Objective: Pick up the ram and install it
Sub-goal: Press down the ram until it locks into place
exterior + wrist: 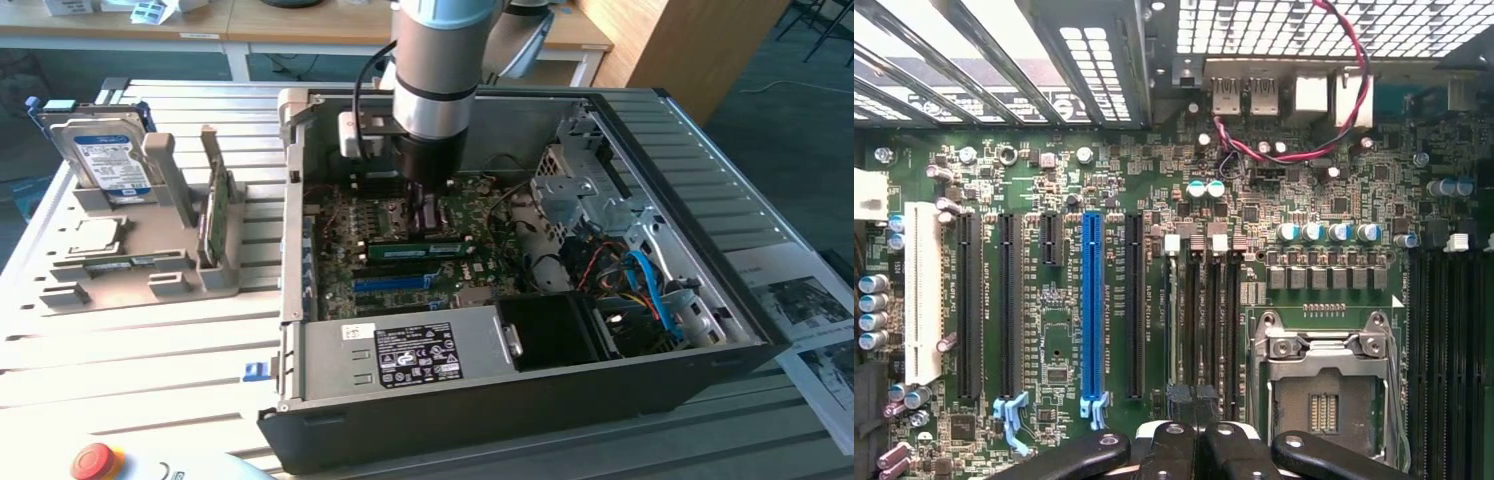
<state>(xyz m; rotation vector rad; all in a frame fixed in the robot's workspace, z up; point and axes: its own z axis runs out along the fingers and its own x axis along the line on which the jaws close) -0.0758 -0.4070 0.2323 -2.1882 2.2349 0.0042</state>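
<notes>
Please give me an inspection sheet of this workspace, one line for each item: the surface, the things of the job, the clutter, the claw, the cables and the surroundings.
Surface: slatted metal table carrying an open computer case.
Job's things: the ram, a long green stick, stands on edge on the motherboard, close to the claw; contact cannot be told.
Clutter: grey holder with a hard drive and an upright green card.
Claw: claw shut, low over the motherboard inside the case.
Cables: blue cable in the case; red-black wire near the rear ports.
Surroundings: papers at the exterior view's right; red button in front.
</notes>
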